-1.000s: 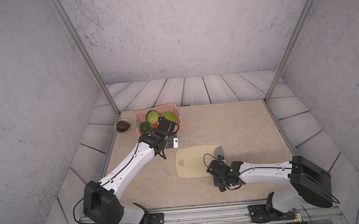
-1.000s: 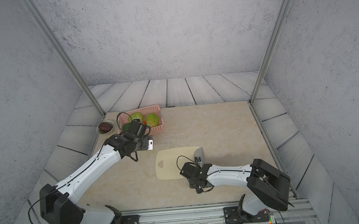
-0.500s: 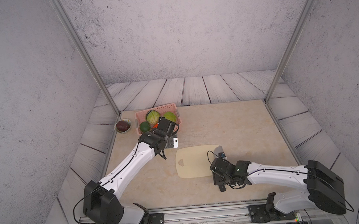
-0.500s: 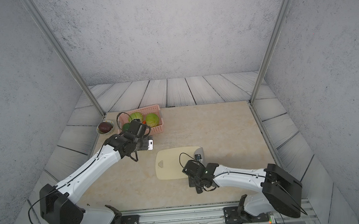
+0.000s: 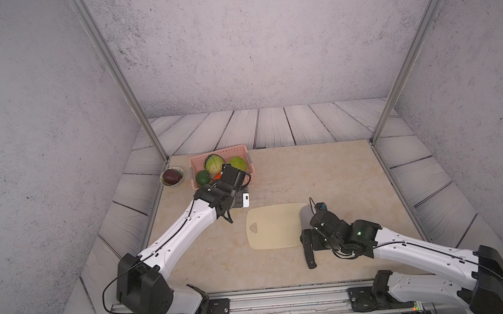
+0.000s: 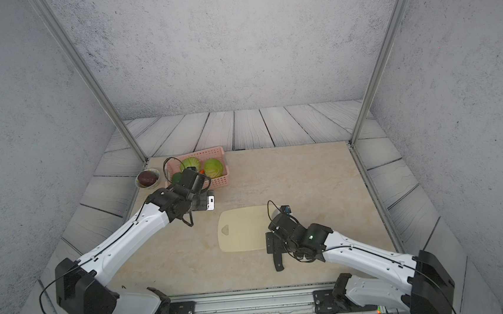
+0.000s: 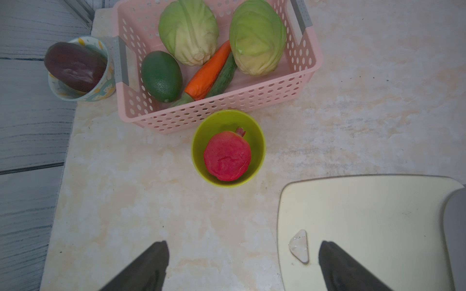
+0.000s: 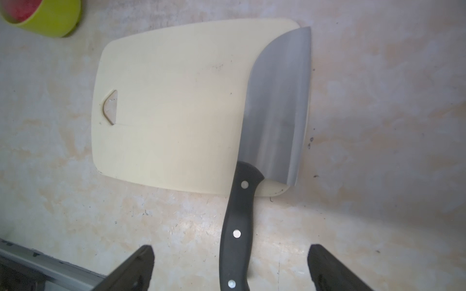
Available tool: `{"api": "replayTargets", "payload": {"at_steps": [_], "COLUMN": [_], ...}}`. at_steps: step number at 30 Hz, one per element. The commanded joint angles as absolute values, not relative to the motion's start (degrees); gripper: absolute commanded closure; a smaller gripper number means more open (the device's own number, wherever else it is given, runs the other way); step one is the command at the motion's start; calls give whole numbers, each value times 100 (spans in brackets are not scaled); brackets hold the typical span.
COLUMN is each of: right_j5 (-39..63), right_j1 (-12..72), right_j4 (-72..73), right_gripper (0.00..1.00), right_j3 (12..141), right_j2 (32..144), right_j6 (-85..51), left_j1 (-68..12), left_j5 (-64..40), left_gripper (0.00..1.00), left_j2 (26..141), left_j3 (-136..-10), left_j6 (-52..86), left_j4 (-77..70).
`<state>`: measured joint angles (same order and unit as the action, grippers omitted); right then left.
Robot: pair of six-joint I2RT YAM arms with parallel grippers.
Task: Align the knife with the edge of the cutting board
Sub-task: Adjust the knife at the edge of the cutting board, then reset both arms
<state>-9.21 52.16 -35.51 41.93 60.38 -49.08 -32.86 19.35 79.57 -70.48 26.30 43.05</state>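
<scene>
A knife (image 8: 267, 121) lies flat on the board (image 8: 176, 100), at the end away from its triangular hole. The blade's long straight edge runs almost flush along that short edge. The black handle juts past the board's near side onto the worktop (image 8: 378, 176). The right jaws stand wide open on either side of the handle, touching nothing. The left jaws, also open and empty, hover near the hole end. Alignment looks done; probably only withdrawing the right arm remains.
</scene>
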Motion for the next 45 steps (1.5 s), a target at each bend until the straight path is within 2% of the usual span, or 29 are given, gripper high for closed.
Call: {"api": "replayTargets", "payload": {"at_steps": [1,10,25,35,45], "right_j5": [-611,0,1268,1198,191], "right_j1": [4847,3638,1328,-10,-478], "right_j4": [-3824,-4030,-3353,-3353,-2463], "right_gripper": [1,1,1,1,1], "right_j3": [4280,4587,5158,5729,5354], "right_j2": [5637,5478,6328,6451,6498], "right_j6": [-4588,-4010,-3572,-3473,-3513], "left_j1": [-3258,-3081,-2196,-1145,-517], "left_j5": [2069,2296,2157,2140,2909], "left_gripper": [2,2,2,2,2], "left_j2": [7730,7343,6845,6952,7068], "left_j3": [-7081,-6821,-6118,-5910,-5624], "left_j6": [2591,2543,2384,2655,2980], "left_j4": [4228,3907,2995,2820,2672]}}
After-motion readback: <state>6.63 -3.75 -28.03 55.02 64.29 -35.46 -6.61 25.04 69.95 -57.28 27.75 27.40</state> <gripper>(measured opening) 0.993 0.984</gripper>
